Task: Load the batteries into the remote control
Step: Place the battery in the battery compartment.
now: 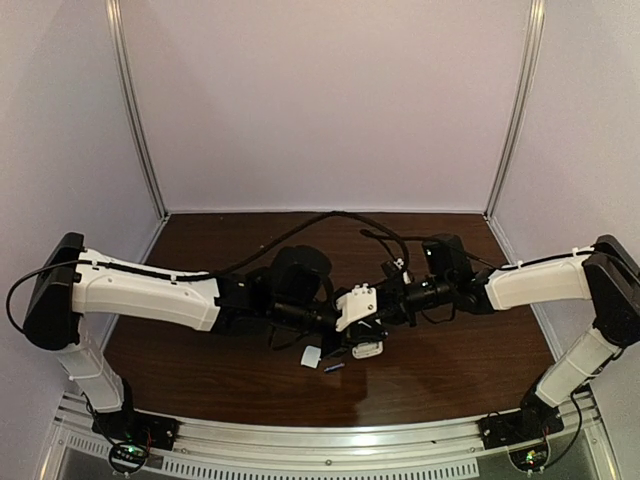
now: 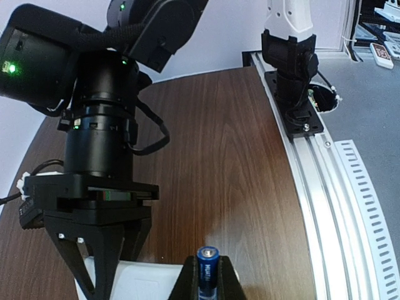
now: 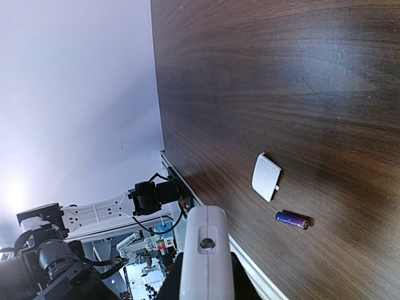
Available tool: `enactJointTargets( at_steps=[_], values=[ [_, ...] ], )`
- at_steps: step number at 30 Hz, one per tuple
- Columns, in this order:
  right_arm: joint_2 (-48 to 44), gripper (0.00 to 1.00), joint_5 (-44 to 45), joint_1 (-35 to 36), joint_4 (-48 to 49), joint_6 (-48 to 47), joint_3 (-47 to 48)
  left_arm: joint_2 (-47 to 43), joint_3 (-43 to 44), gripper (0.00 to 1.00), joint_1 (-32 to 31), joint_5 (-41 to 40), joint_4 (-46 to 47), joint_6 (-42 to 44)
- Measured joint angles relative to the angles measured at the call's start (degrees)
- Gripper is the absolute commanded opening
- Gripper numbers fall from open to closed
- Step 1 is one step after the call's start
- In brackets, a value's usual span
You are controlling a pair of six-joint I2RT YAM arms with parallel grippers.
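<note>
My left gripper is shut on a blue battery, held end-up between its black fingers. My right gripper is shut on the white remote control, seen end-on with a small round spot on its end. In the left wrist view the remote shows as a white slab just left of the held battery, under the right gripper's black fingers. A second blue battery lies on the wooden table. In the top view both grippers meet mid-table around the remote.
A small white square cover piece lies on the table beside the loose battery; both show in the top view, the cover and the battery. The aluminium rail with the arm bases runs along the table's near edge.
</note>
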Motion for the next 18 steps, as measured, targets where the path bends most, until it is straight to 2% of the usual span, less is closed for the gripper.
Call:
enactJointTargets(
  at_steps=[18],
  values=[
    [0.04, 0.00, -0.31, 0.57, 5.29, 4.50, -1.84, 0.79, -0.94, 0.00, -0.20, -4.00, -0.02, 0.35]
  ],
)
